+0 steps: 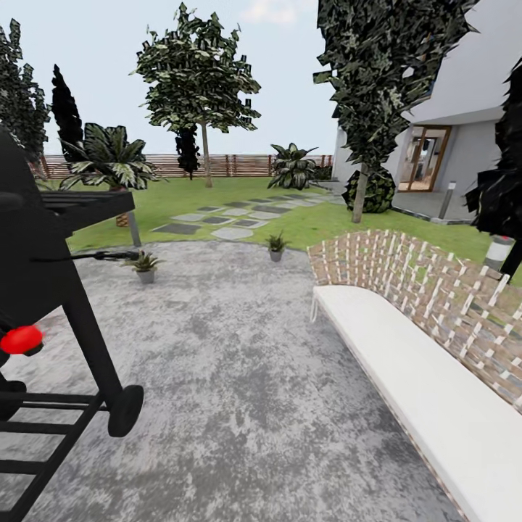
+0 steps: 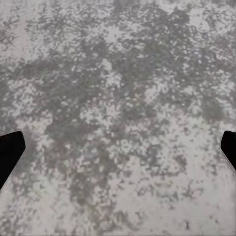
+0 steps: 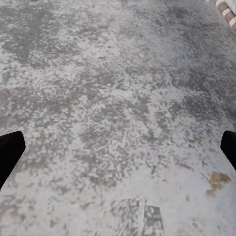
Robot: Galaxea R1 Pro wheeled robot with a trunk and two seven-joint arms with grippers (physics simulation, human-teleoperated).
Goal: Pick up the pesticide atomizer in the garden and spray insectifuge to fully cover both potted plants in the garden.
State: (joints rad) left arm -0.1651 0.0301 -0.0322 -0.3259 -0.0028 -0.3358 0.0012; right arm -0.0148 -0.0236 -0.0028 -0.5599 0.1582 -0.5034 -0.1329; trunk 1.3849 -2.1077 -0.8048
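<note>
While both potted plants [image 1: 146,265] [image 1: 275,246] stand at the patio's [image 1: 239,377] far edge, approach step: left gripper [image 2: 118,152] and right gripper [image 3: 118,152] spread wide, empty; atomizer unsighted, locating it comes next

A black wheeled barbecue grill with a red knob [image 1: 51,290] stands at the near left, opposite a long white-cushioned bench with a woven brown-and-white lattice back [image 1: 428,341] running along the right. Beyond them, grey square stepping stones [image 1: 225,217] cross the grass toward a tall dark-leaved tree with a thin trunk [image 1: 199,80] at the far centre. A grey-walled house with a wood-framed glass door [image 1: 424,156] sits at the far right.
</note>
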